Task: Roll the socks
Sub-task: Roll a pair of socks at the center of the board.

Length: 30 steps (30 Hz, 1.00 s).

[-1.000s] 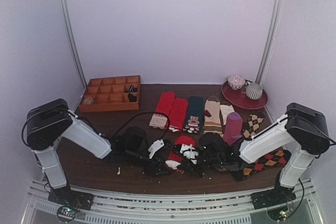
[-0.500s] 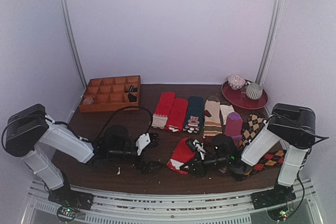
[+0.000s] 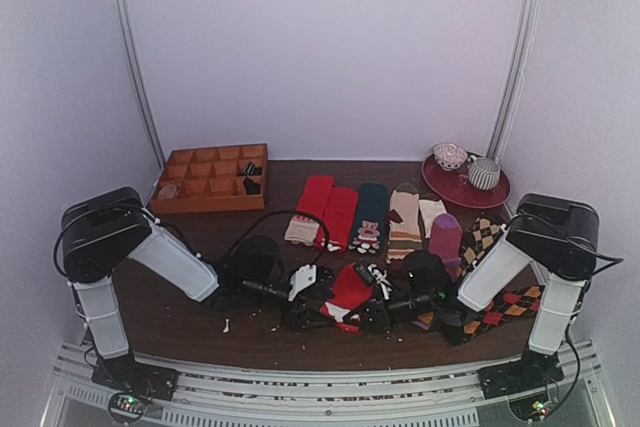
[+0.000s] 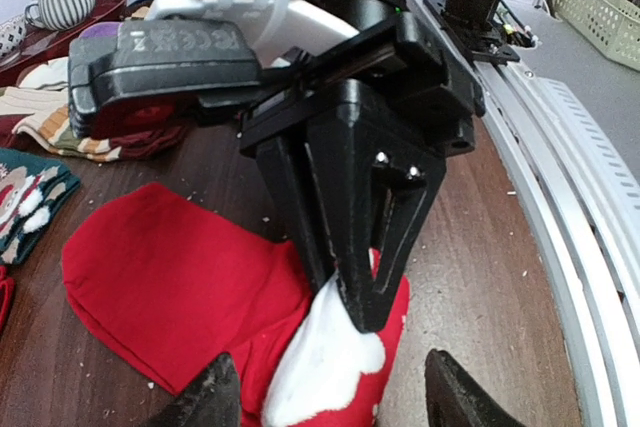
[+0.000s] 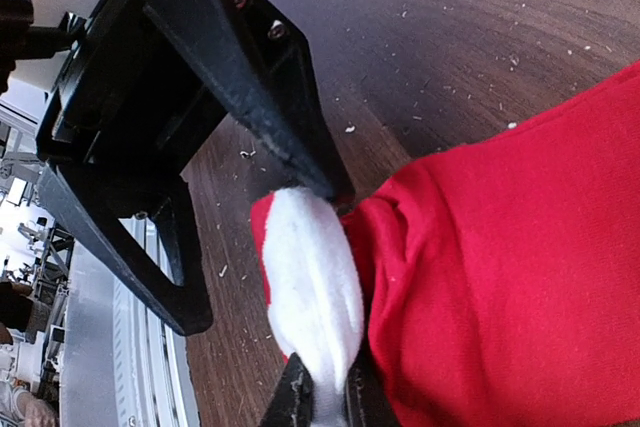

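The socks [image 3: 349,288] are a bright red stacked pair with a white band end, lying near the table's front centre. In the left wrist view the red body [image 4: 170,277] lies flat and the white band [image 4: 335,367] is lifted. My right gripper [image 3: 373,289] is shut on that band [image 5: 315,277], with its fingertips [image 5: 328,402] pinching it. My left gripper [image 3: 306,287] is open, and its two fingers straddle the band end [image 4: 335,402]. One left finger [image 5: 250,97] touches the band's tip.
A row of other socks [image 3: 345,212] lies behind, with a purple sock [image 3: 445,237] and argyle socks [image 3: 487,235] at the right. A wooden compartment tray [image 3: 210,177] stands back left. A red plate [image 3: 448,187] with cups stands back right. A metal rail [image 3: 320,367] runs along the front edge.
My left gripper has moved right to the socks' band end. My right gripper holds the band as before and has shifted only slightly.
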### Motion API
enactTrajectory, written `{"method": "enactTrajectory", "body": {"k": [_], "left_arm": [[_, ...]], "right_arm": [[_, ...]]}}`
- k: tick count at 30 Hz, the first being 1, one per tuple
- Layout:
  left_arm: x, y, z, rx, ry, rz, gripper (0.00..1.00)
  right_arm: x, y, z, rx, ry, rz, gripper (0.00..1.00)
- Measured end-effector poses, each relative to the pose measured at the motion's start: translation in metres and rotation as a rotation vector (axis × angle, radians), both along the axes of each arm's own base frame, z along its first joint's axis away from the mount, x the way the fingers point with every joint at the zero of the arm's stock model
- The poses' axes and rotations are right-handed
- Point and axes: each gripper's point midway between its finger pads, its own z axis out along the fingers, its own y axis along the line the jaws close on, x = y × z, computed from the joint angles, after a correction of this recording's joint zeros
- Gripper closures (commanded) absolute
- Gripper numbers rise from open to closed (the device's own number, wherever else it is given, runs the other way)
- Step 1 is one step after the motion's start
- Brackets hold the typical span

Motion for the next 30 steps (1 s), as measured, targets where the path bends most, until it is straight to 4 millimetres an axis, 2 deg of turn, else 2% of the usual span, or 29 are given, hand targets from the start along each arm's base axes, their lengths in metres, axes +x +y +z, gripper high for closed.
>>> {"method": "enactTrajectory", "body": {"k": [2,4,7,10,14,21,25,27,30], "left_arm": [[-0.002,-0.001,0.001,-0.005,0.004,-0.014,0.49],[-0.004,-0.001,0.000,-0.004,0.011,-0.023,0.50],[-0.004,-0.001,-0.005,0.009,0.022,-0.028,0.39],[-0.005,0.000,-0.014,0.028,0.040,-0.029,0.41],[-0.007,0.003,-0.024,0.057,0.062,-0.027,0.51],[-0.006,0.001,-0.023,0.058,0.063,-0.025,0.65],[-0.005,0.000,-0.023,0.061,0.070,-0.025,0.91],[-0.007,0.000,-0.023,0.064,0.078,-0.030,1.00],[-0.007,0.001,-0.023,0.064,0.083,-0.035,1.00]], "right_arm": [[0.001,0.000,0.000,-0.001,0.004,0.003,0.95],[0.001,0.000,0.000,-0.001,0.006,0.005,0.95],[0.001,0.000,-0.001,-0.001,0.010,0.011,0.95],[0.001,0.000,-0.001,-0.002,0.014,0.018,0.95],[0.001,0.001,-0.001,-0.003,0.007,0.026,0.95],[0.001,0.001,-0.001,-0.005,0.004,0.033,0.95],[0.001,0.001,-0.001,-0.005,0.002,0.035,0.95],[0.001,0.001,-0.002,-0.005,0.004,0.037,0.94],[0.001,0.001,-0.002,-0.006,0.006,0.042,0.88]]}}
